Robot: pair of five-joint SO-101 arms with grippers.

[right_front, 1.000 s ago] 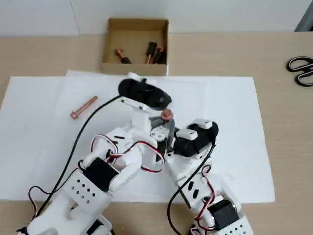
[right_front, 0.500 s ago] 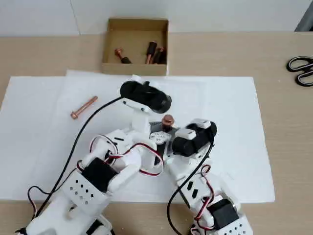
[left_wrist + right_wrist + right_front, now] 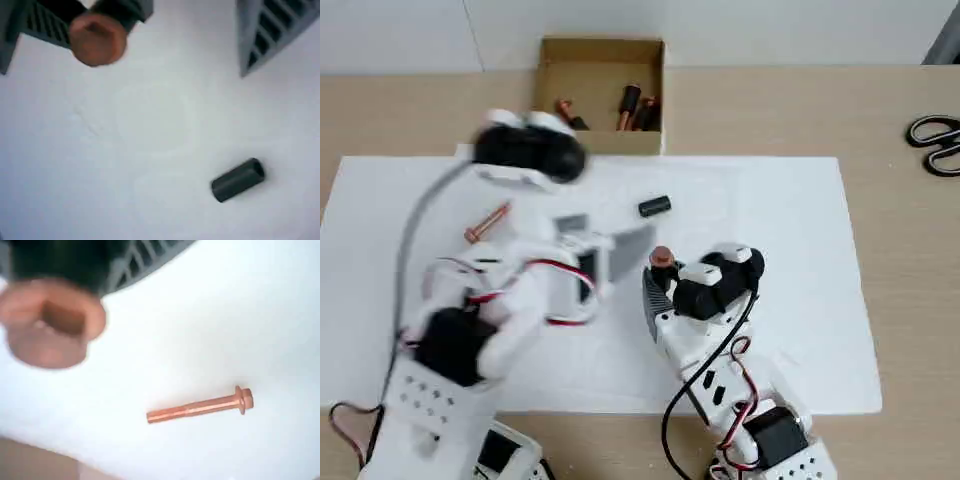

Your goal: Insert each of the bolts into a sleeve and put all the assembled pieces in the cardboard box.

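Swung leftward: left gripper (image 3: 605,243), wide open, empty; sleeve (image 3: 654,206) lies on paper (image 3: 800,300); right gripper (image 3: 658,270) clamps bolt (image 3: 661,256) upright.

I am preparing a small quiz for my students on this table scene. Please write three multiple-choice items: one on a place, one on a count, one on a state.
1. Where does the black sleeve lie?
A) in the cardboard box
B) on the scissors
C) on the white paper

2. How many bolts lie free on the paper?
A) one
B) none
C) three

3. What is the state of the right claw?
A) open and empty
B) shut on a bolt
C) shut on a sleeve

Answers:
1 C, since the sleeve rests flat on the sheet.
2 A, since a single loose bolt lies there by itself.
3 B, since a copper head sticks up from between its fingers.
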